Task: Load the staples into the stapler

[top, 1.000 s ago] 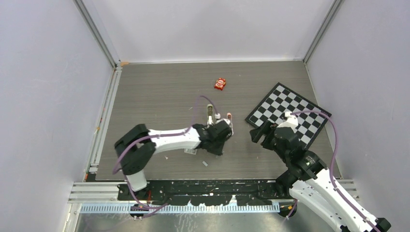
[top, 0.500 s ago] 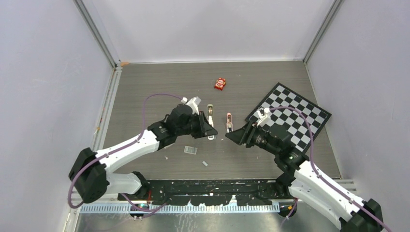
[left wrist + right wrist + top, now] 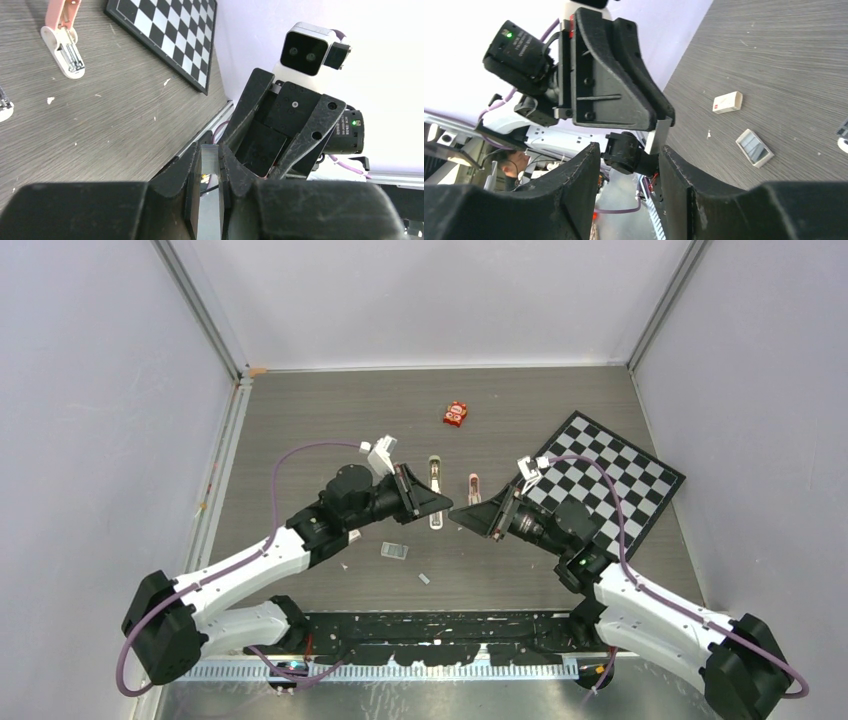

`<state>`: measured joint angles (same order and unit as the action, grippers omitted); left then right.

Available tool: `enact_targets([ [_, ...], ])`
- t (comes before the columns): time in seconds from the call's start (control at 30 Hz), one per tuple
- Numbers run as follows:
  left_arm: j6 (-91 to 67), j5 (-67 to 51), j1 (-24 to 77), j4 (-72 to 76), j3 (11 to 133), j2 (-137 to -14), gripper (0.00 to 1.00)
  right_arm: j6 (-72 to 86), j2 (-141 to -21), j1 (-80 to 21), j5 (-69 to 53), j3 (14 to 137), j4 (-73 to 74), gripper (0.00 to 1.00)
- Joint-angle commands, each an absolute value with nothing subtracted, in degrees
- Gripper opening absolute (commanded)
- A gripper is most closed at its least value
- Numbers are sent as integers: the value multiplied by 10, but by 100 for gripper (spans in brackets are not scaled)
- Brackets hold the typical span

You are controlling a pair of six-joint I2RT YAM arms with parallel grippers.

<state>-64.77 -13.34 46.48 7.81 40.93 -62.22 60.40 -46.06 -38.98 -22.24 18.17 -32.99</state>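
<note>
My left gripper (image 3: pixel 440 502) is shut on a thin silvery strip of staples (image 3: pixel 210 162), held upright between its fingers above the table. My right gripper (image 3: pixel 468 516) is open and empty. It faces the left one tip to tip, a short gap apart, and shows in the left wrist view (image 3: pixel 260 145). In the right wrist view the strip (image 3: pixel 660 134) sticks out of the left gripper (image 3: pixel 624 100). The olive-grey stapler (image 3: pixel 435 480) lies on the table just behind both grippers. The pink-and-white piece (image 3: pixel 473 486) lies to its right.
A checkerboard (image 3: pixel 610 475) lies at the right. A red packet (image 3: pixel 456 413) lies at the back. A small open white tray (image 3: pixel 394 551) with grey contents and a tiny scrap (image 3: pixel 424 578) lie at the front. A white-and-red box (image 3: pixel 727 102) lies near the tray.
My left arm rose from low over the table and turned its gripper to the right. My right gripper swung left off the checkerboard to face it.
</note>
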Motion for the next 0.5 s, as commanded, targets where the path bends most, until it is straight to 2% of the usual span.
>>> enact_targets([
  [0.0,-678,-144,464,167,393,-606,17,617,-465,-402,-229,177,-427,51],
  [0.47,-702,-152,463,214,373,-597,17,618,-461,-408,-217,175,-426,50],
])
